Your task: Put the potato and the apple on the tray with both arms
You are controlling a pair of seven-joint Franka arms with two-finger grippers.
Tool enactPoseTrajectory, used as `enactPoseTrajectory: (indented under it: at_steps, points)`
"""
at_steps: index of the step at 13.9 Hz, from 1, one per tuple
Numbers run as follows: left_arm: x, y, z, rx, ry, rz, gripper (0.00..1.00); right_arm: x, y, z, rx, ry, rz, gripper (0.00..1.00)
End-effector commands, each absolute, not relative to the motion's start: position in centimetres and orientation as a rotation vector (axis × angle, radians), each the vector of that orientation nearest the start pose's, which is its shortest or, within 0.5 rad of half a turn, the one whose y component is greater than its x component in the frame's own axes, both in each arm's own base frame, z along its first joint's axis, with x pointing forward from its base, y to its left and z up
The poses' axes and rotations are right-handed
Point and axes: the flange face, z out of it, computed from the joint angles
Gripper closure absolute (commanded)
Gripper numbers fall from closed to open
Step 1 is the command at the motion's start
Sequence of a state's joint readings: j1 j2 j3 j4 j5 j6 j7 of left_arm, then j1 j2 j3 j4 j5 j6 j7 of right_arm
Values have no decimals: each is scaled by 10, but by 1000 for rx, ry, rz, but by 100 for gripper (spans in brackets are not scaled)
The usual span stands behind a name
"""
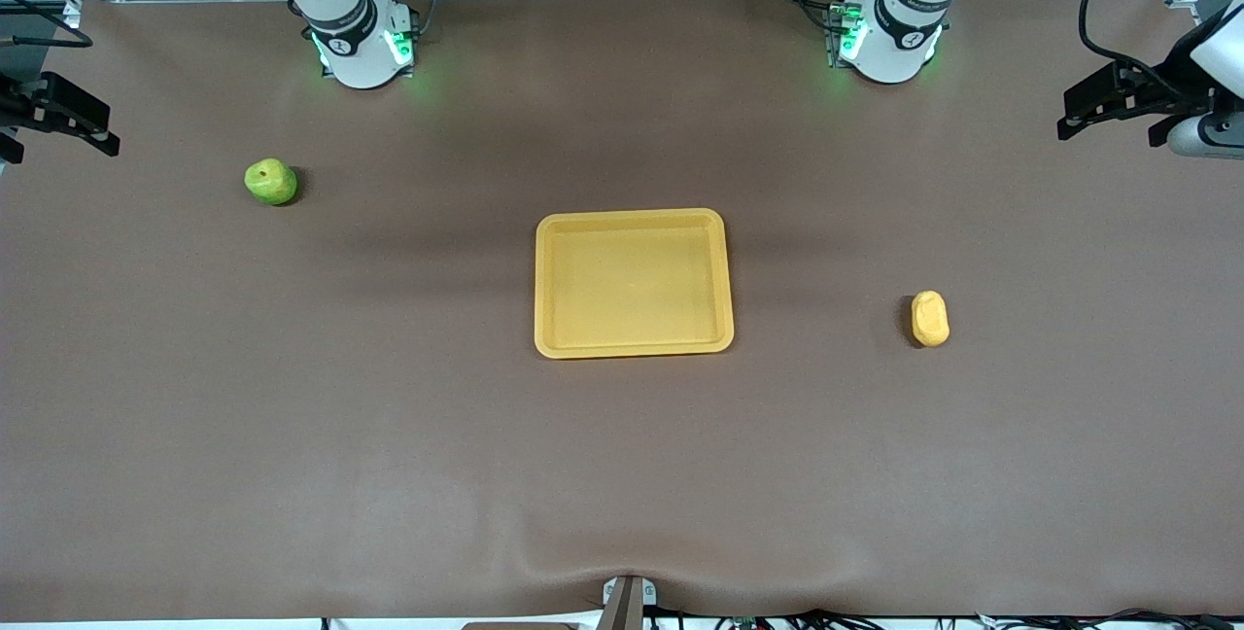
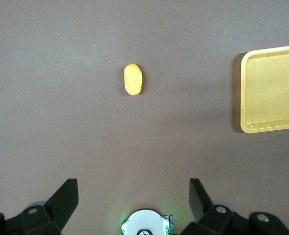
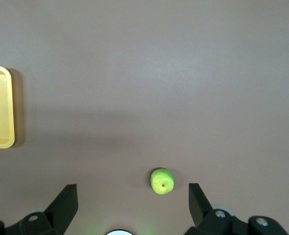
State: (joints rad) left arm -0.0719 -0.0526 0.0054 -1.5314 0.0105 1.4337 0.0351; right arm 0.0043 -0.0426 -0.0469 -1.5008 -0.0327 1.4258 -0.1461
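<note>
- Start step: tray [image 1: 634, 219] empty; my 2 grippers high, left gripper [image 2: 133, 196] over bare table, right gripper [image 3: 133, 198] above apple [image 3: 162, 180], fingers released.
- Next, I judge: left drops onto potato [image 2: 133, 80], right onto apple.

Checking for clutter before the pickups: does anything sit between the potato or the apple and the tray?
Nothing visible does. Bare table lies between the potato and the tray, and between the apple and the tray.

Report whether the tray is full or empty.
Empty: the tray shows only bare yellow floor. The apple and potato both lie on the table, apart from it.
</note>
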Motion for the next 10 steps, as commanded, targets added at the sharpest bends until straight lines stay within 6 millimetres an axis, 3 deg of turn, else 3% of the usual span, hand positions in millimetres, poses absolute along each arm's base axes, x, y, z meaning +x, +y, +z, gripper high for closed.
enactPoseTrajectory:
  at_steps: [1,5,8,10]
  points:
    - [518,-30,667,-3120,164,62,0,526,-31,670,-3175,-134,72,0]
    - [518,-34,665,-3127,156,84,0,526,-31,670,-3175,-132,72,0]
    - [528,-37,635,-3117,177,184,0,526,-31,670,-3174,-132,74,0]
    - [547,-36,604,-3114,171,232,0,525,-32,670,-3174,-129,74,0]
